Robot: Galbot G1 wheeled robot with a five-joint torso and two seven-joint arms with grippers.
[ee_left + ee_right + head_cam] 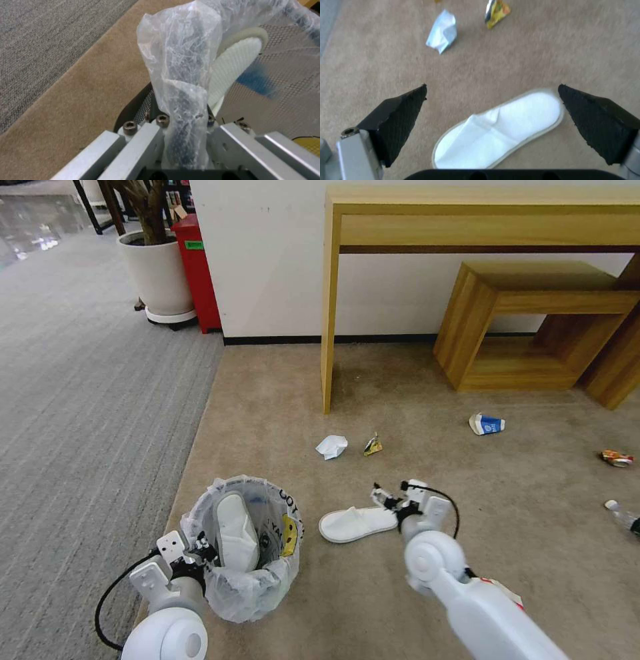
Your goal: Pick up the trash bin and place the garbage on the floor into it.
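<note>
The trash bin (248, 587), black mesh lined with a crinkly clear bag, stands on the beige floor (400, 400) with one white slipper (235, 530) upright inside. My left gripper (199, 551) is shut on its rim; the left wrist view shows the fingers (146, 140) pinching bag and bin wall (135, 110), with the slipper (236, 65) behind. My right gripper (390, 496) hovers open just above a second white slipper (357, 524), which lies between the spread fingertips (403, 112) in the right wrist view (506, 130). Other garbage: tissue (331, 447), yellow wrapper (373, 446), paper cup (487, 425), crushed can (616, 458), bottle (623, 515).
A wooden desk leg (327, 313) stands just beyond the tissue, and a low wooden stool (527, 327) sits under the desk. Grey striped carpet (80, 413) borders the left, with a potted plant (157, 273) and red cabinet (197, 267) at the far wall.
</note>
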